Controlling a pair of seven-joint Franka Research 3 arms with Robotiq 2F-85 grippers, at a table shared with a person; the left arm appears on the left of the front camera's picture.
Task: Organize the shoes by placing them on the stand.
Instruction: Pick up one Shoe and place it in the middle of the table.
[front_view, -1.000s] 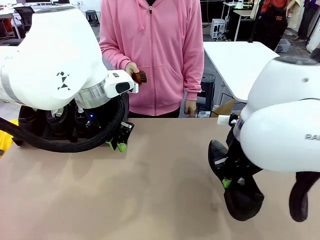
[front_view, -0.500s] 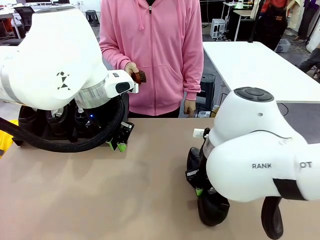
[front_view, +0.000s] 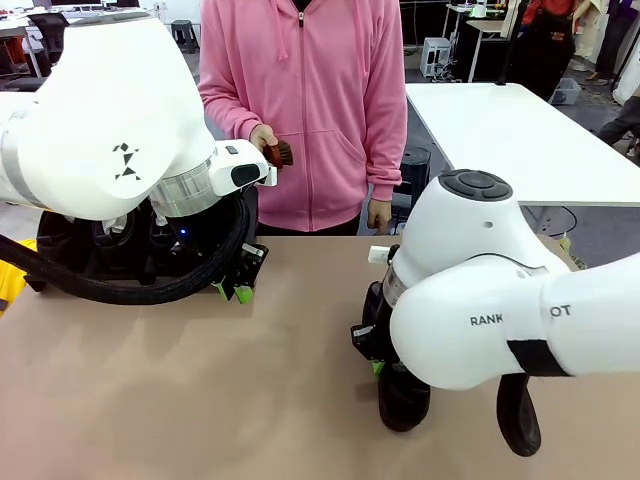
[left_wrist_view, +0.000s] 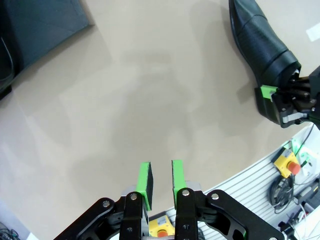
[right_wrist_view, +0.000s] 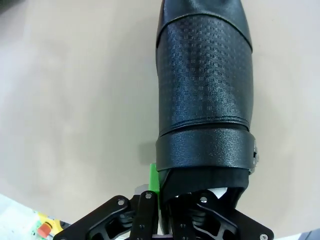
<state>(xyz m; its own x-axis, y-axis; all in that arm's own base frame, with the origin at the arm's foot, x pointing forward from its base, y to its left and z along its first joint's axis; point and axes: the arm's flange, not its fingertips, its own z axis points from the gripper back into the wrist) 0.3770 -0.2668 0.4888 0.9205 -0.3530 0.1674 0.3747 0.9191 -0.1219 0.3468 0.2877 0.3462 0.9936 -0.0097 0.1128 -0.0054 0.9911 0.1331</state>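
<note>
Right tool (right_wrist_view: 165, 200) pinches your shoe (right_wrist_view: 204, 95) at its heel over the desk (front_view: 200, 400), stand (front_view: 60, 262) far left, placement pending.

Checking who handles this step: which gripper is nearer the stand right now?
Left. The left gripper hangs just beside the stand at the table's left. The right gripper, shut on a shoe, is well off to the stand's right, past mid-table.

A shoe (front_view: 403, 395) is held by the right pincer (front_view: 376, 366) right of the worktop's (front_view: 250, 390) middle, while the stand (front_view: 60, 262) is set far left, behind the left pincer (front_view: 232, 292).
</note>
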